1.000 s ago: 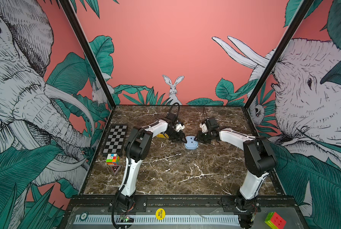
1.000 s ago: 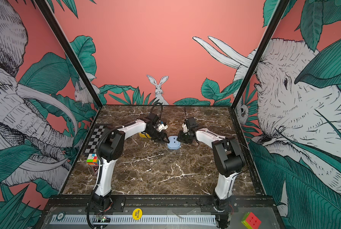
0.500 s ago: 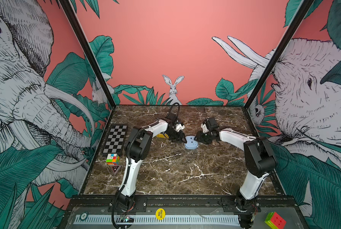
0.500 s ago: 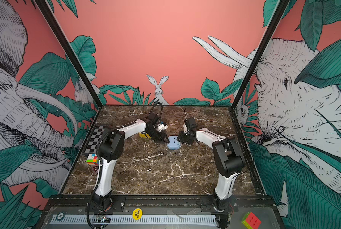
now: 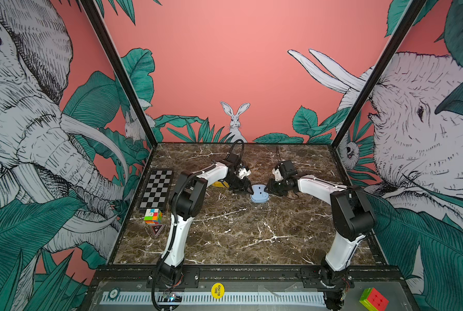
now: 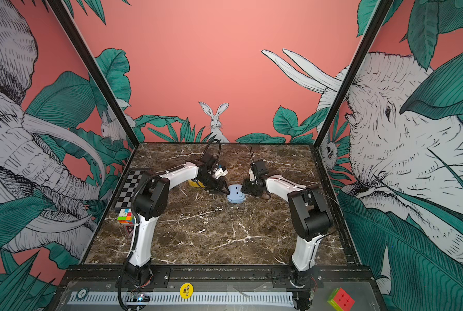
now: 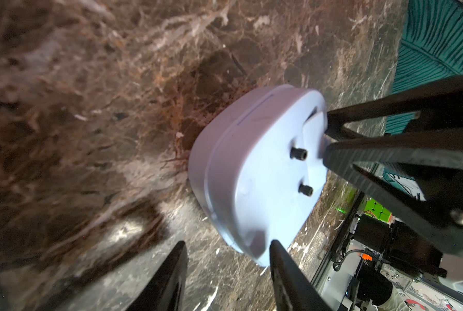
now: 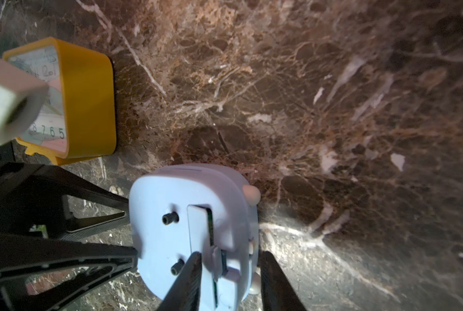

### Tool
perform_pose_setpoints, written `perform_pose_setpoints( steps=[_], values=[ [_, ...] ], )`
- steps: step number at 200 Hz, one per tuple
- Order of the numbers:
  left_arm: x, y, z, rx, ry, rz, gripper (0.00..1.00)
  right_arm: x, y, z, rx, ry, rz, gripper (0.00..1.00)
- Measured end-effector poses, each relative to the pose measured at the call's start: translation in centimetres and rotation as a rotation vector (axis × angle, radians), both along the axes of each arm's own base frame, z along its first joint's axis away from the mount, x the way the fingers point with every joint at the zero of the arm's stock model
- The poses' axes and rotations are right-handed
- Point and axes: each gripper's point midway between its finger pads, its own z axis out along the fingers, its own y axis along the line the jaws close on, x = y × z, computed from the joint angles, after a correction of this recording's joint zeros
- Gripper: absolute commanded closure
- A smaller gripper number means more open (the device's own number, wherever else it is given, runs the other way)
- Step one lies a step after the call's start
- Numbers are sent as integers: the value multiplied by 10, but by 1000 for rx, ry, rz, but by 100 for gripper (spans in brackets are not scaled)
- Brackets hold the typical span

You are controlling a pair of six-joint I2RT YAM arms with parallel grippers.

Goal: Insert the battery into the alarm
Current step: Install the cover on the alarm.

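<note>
The alarm [image 5: 259, 194] [image 6: 235, 194] is a light blue clock lying face down mid-table, its back and battery cover [image 8: 198, 229] upward. My left gripper [image 5: 248, 189] [image 7: 228, 245] sits at its left side, open, with fingertips [image 8: 129, 204] against the alarm's [image 7: 257, 172] rim. My right gripper [image 5: 266, 189] [image 8: 230, 257] is at the opposite side, jaws apart. One of its fingers [image 8: 190, 272] lies over the back by the cover and the other is just outside the rim. The cover sits slightly raised, a green strip showing along its edge. I cannot make out the battery.
A yellow clock [image 5: 219, 184] [image 8: 87, 99] lies just behind my left gripper. Along the table's left side are a checkerboard [image 5: 157, 188], a colour cube [image 5: 152, 216] and a small triangle marker [image 5: 157, 229]. Cage posts stand at the table's back corners.
My right gripper has shifted slightly at the alarm's edge and its jaws have changed width. The alarm and my left arm have stayed put.
</note>
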Motion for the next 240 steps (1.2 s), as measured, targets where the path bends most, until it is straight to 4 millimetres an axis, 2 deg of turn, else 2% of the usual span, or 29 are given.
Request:
perform_pose_setpoints(
  steps=[116,175,240],
  values=[
    [-1,1,0,4,6,0,49,1,7,-2,51,-4,6,83],
    [-2,1,-1,6,9,-3,49,3,9,-3,71,-20,-3,85],
    [-2,2,-1,9,7,-2,49,3,6,-4,51,-23,-3,66]
  ],
)
